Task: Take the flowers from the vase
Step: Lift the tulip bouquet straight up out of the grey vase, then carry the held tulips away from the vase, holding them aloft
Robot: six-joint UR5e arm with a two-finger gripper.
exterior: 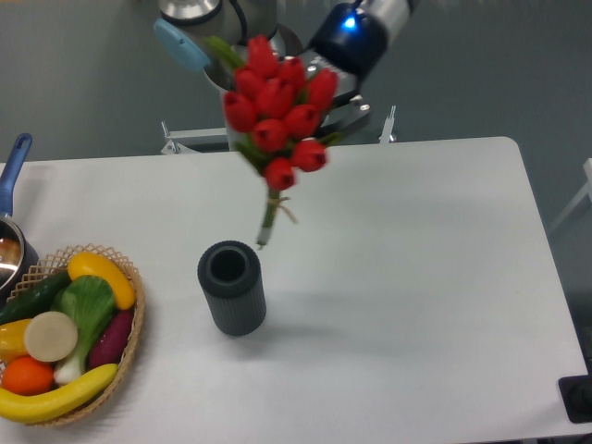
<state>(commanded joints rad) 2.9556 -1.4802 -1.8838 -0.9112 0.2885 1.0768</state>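
Observation:
The flowers [277,102], a bunch of red tulips with green stems tied by a thin string, hang tilted in the air over the table's far middle. Their stem ends [264,236] are clear of the vase, just above and to the right of its mouth. The vase [231,287], a short dark grey ribbed cylinder, stands upright and empty on the white table. My gripper [331,125] is at the middle of the blooms, mostly hidden behind them, and is shut on the bunch. The arm's wrist with a blue light [350,28] is above it.
A wicker basket [129,333] of fruit and vegetables sits at the front left. A pot with a blue handle [11,176] is at the left edge. The table [416,277] ends on the right around x 600.

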